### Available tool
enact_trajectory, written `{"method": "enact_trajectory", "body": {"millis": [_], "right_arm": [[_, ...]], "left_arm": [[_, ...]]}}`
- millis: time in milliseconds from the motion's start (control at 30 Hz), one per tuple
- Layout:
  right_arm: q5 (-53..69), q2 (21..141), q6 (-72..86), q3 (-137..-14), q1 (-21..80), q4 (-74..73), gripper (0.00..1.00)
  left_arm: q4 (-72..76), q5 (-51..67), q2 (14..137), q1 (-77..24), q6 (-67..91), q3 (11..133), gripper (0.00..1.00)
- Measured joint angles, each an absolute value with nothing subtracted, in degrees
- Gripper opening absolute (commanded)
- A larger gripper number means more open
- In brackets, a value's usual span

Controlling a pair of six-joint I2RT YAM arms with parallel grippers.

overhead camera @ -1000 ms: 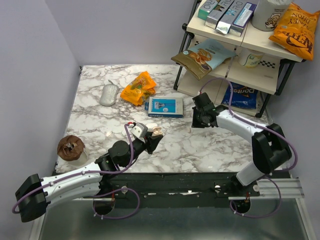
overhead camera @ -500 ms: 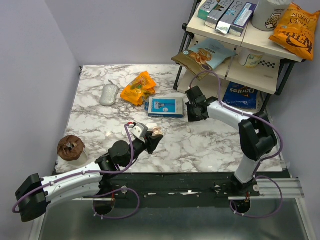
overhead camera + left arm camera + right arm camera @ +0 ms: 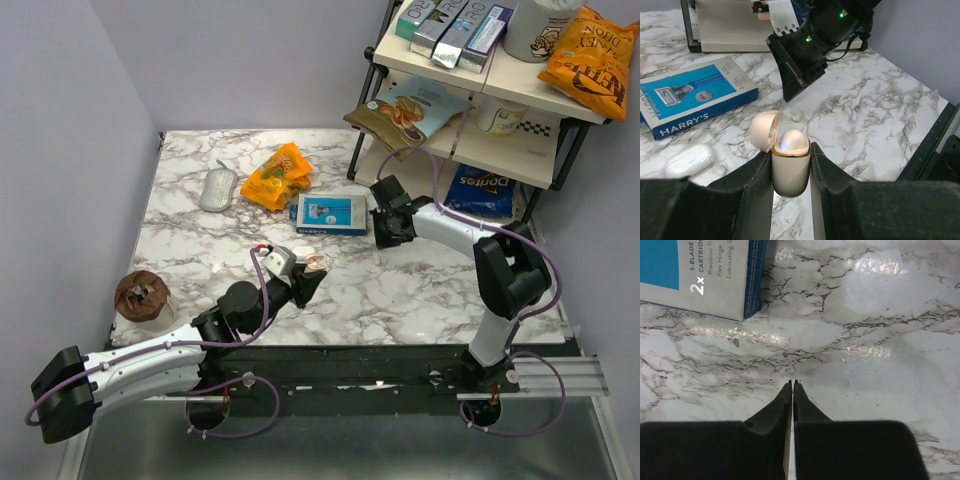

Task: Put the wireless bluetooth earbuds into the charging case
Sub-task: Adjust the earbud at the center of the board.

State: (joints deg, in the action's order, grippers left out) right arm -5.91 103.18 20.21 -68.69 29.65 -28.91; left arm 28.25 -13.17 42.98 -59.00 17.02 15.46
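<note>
Earbud [image 3: 796,116] (left-wrist and top views) lies loose; left jaws pinch charging case [image 3: 791,172], right jaws pressed together.

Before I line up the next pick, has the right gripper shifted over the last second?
Yes. In the top view the right gripper has moved left, toward the blue razor box, and now sits just off the box's right end.

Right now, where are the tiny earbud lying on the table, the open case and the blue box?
tiny earbud [image 3: 796,116]: left wrist view, its rounded body.
open case [image 3: 791,175]: left wrist view, front wall below the gold rim.
blue box [image 3: 715,85]: left wrist view, its blue top face.
</note>
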Motion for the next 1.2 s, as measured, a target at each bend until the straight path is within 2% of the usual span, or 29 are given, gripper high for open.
{"method": "enact_trajectory", "body": {"millis": [367,700,733,767,867,967,1033,1200], "right_arm": [[-4.3,102.8,20.4,-63.9,29.6,-27.4,0.10],[-2.8,97.2,21.1,-56.6,29.7,-24.4,0.11],[-2.6,96.7,21.2,-56.0,29.7,-24.4,0.13],[-2.6,96.0,21.5,-55.2,29.8,-24.1,0.20],[-2.7,93.1,22.8,-52.4,30.0,-24.3,0.32],[-2.5,89.9,23.7,-50.4,30.4,-25.0,0.37],[-1.9,88.2,24.0,-50.1,30.9,-25.1,0.37],[-0.6,87.6,24.6,-50.3,33.3,-24.5,0.19]], "left_arm": [[28.8,-13.1,44.1,-59.0,17.3,15.2,0.00],[29.6,-13.1,44.4,-59.2,17.6,15.2,0.00],[29.6,-13.1,44.5,-59.2,17.7,15.2,0.00],[29.6,-13.1,44.5,-59.4,17.8,15.2,0.00],[29.5,-13.1,44.4,-59.5,18.0,15.2,0.00],[29.5,-13.1,44.2,-59.8,18.1,15.2,0.00],[29.5,-13.1,43.8,-59.8,18.1,15.2,0.00],[29.5,-13.2,43.2,-60.0,18.1,15.2,0.00]]}}
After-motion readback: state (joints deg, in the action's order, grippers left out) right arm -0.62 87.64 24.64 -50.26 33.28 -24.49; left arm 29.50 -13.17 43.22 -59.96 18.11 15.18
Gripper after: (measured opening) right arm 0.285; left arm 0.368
